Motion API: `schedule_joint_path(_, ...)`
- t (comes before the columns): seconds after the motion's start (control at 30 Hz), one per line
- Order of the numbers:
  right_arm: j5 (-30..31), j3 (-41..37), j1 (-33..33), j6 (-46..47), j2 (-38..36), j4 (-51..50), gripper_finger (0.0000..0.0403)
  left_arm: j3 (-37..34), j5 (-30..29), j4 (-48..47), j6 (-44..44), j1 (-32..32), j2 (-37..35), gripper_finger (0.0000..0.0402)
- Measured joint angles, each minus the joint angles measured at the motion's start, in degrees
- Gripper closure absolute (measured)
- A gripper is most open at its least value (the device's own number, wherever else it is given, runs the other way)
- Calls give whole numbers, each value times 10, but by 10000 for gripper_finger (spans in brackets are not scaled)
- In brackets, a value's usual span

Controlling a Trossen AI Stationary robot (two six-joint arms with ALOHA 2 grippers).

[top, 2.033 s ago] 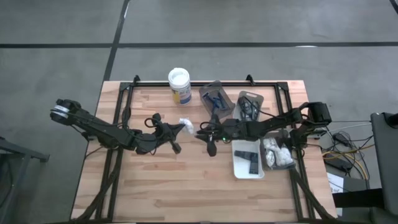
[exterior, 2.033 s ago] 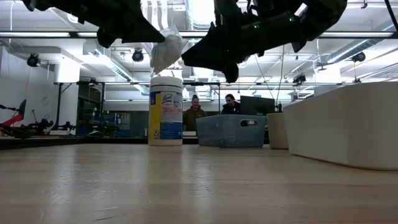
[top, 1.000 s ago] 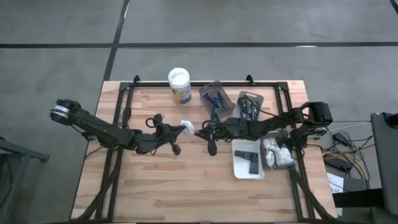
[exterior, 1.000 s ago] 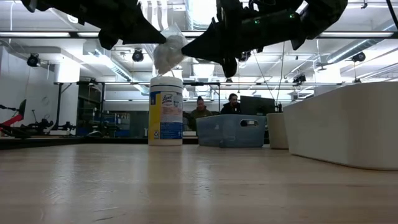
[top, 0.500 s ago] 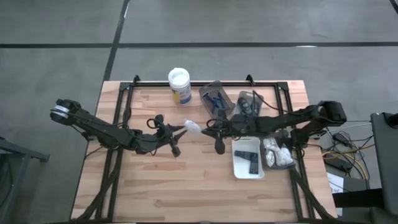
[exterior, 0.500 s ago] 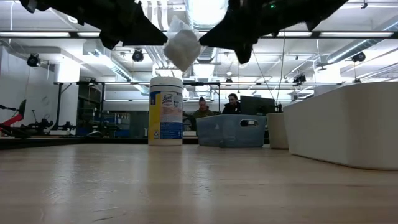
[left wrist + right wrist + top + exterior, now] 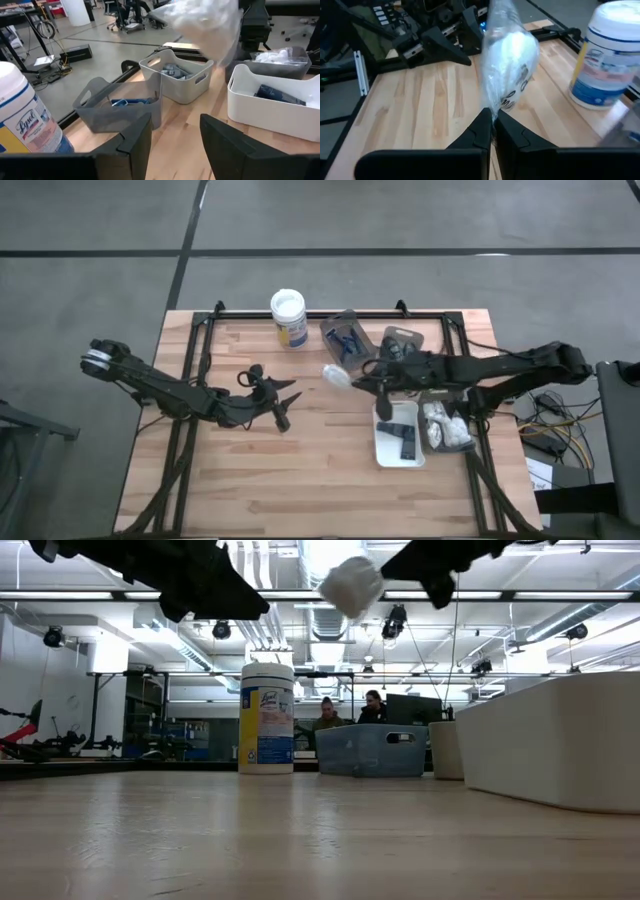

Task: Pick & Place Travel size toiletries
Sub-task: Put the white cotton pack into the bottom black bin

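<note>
Even, bright light falls on the table (image 7: 250, 470) from ceiling strip lamps (image 7: 130, 595) that glare in the low view. Shadows are faint. The white packet (image 7: 512, 60) smears with motion blur in both wrist views, and the tub (image 7: 610, 55) looks soft.

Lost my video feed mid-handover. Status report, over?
Right gripper shut on white packet, held above the table near the trays. Left gripper open, empty, over table centre. Wipes tub off to the side, not in the way.
</note>
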Motion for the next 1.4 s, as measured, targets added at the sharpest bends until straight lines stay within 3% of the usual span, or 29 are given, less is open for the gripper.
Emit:
schedule_joint_path(0.53,-17,0,0,164,-215,-393,394,0,28,-28,-21,0,0,229)
schedule_joint_path(0.7,-32,0,0,204,-260,-472,394,0,28,-28,-21,0,0,229)
schedule_joint_path(1.03,-70,0,0,235,-278,-646,394,0,28,-28,-22,0,0,230)
schedule_joint_path(1.4,-64,-1,0,284,-284,-792,394,0,28,-27,-28,0,0,230)
